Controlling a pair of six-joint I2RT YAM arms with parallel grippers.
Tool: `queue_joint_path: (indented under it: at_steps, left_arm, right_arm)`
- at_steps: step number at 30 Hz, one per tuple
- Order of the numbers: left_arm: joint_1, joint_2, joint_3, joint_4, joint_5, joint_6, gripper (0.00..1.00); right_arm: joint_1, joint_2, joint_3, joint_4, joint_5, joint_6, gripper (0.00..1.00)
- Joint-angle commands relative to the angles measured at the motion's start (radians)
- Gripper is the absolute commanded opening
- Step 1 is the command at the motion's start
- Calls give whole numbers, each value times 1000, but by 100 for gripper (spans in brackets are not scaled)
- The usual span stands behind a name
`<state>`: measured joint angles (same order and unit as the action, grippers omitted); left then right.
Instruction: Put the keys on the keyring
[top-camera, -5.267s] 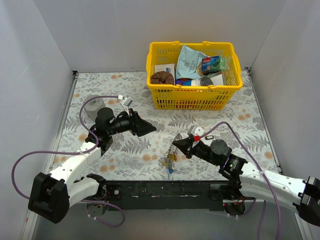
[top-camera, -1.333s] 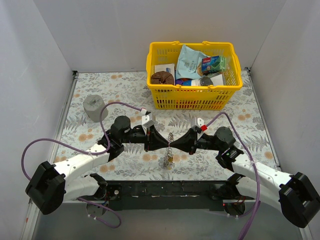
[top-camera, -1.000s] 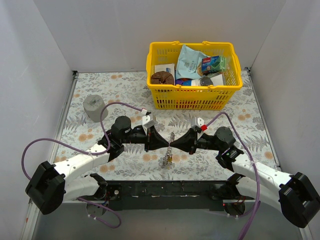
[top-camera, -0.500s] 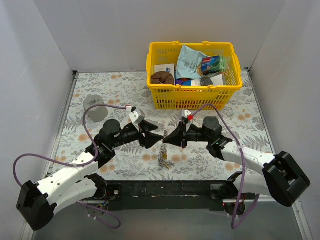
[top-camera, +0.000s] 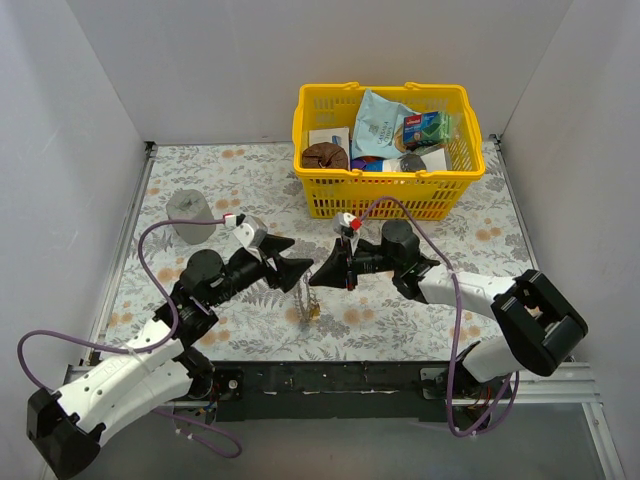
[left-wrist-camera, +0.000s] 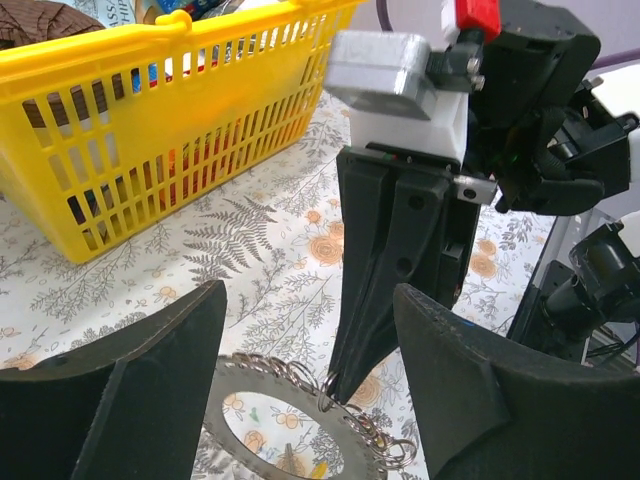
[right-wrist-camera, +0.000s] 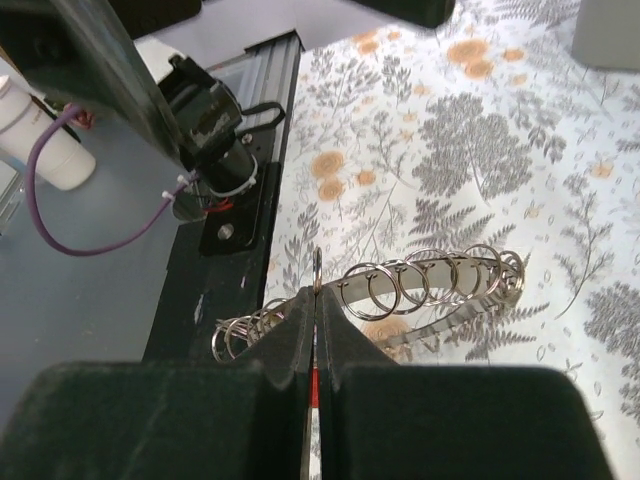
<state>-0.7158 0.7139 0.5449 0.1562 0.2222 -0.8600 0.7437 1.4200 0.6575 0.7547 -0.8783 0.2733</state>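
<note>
From above, my left gripper (top-camera: 296, 256) sits in front of the basket (top-camera: 385, 205), on its left-hand side. Its fingers are spread, with nothing between them. The right gripper (top-camera: 316, 279) comes in from the other side, tip to tip with the left one, jaws pressed together. The keyring (top-camera: 307, 299) hangs from that tip above the table (top-camera: 230, 170), nearer to me than the basket. A small cluster with a yellow bit, the keys (top-camera: 310, 313) as far as I can tell, dangles at its lower end.

On the left wrist camera, both fingers (left-wrist-camera: 130, 400) stand wide apart in the foreground. Between and beyond them the right gripper (left-wrist-camera: 332, 378) points down and pinches the edge of the keyring (left-wrist-camera: 232, 372). The ring hangs roughly upright, touching neither left finger. Small rings (left-wrist-camera: 372, 432) are strung along its rim. The basket (left-wrist-camera: 150, 130) is off to the upper left.

On the right wrist camera, the right gripper (right-wrist-camera: 316, 296) is closed tight on the keyring (right-wrist-camera: 470, 318). The small rings (right-wrist-camera: 430, 275) fan out to either side of the pinch. I can't make out any keys here.
</note>
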Motion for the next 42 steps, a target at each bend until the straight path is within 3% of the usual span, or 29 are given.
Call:
queue_joint_path:
  at_steps: [1,5,8,16,24,29,34,42]
  left_arm:
    - [1,22,-10,-10,-20,6,67]
    - [1,45,-10,6,3,4,66]
    - [1,52,-17,23,8,3,66]
    - [1,71,-40,45,11,-7,67]
    - [1,88,-45,37,16,-8,67]
    - [1,73,-53,29,-4,-2,67]
    - [1,76,-62,42,-9,-1,67]
    - [1,87,-62,42,-7,1,67]
  right_arm:
    - [-13,20,-88,150,-25,42,1]
    - [-52,13,-168,193,-37,70,1]
    - [-78,-22,-200,131,-25,17,1]
    - [-127,5,-147,-175,32,-184,1]
    - [-142,77,-91,-212,32,-210,1]
    - [-155,-29,-56,-271,47,-236,1]
    - [-162,-104,40,-518,44,-351,1]
    - [-167,-266,94,-673,139,-466,1]
